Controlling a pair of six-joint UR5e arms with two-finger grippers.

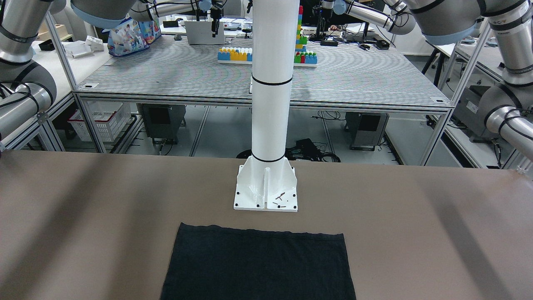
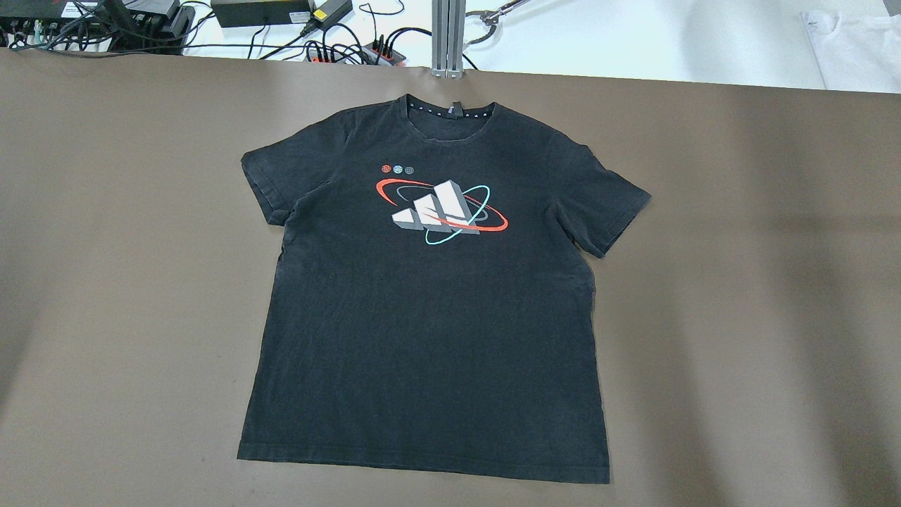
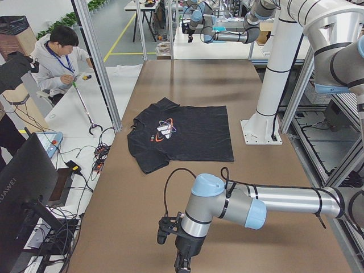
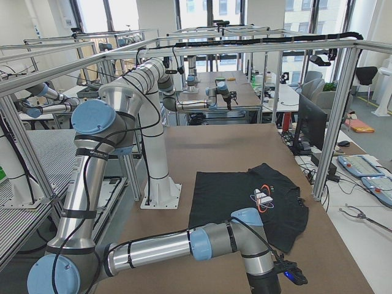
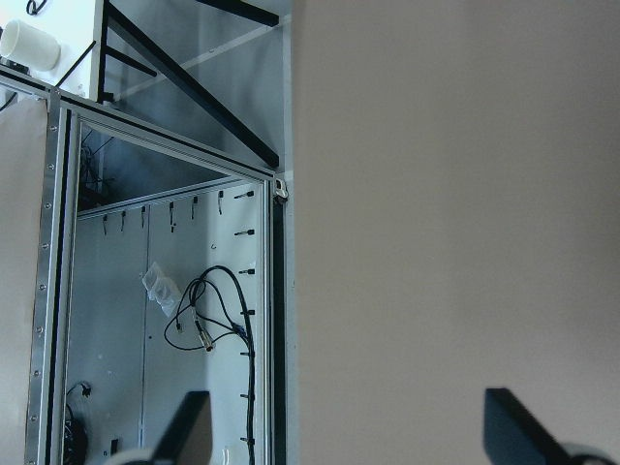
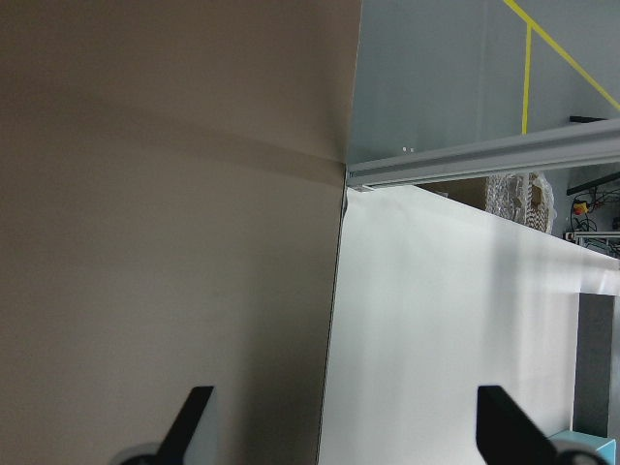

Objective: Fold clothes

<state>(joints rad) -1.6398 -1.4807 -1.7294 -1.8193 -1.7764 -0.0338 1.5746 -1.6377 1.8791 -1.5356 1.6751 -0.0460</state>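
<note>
The wide, flat brown table top (image 2: 105, 282) fills the overhead view. A tall white round pillar (image 1: 270, 104) stands at its robot-side edge on a square white base plate (image 1: 266, 198).

A black short-sleeved fabric T-shirt (image 2: 422, 317) lies spread flat and front up in the middle of the table. Its collar points away from the robot. Its straight hem lies near the base plate but apart from it. Both sleeves are laid out to the sides.

The grey left arm (image 3: 273, 199) reaches out over the table's left end, well apart from the T-shirt. The grey right arm (image 4: 165, 245) does the same at the right end.

The left gripper (image 5: 347, 407) hangs over the table's edge, its jaws spread wide with nothing between them. The right gripper (image 6: 345, 397) also seems to sit over a table edge, jaws likewise wide and empty.

A red, teal and white printed logo (image 2: 440, 208) sits on the T-shirt's chest.
</note>
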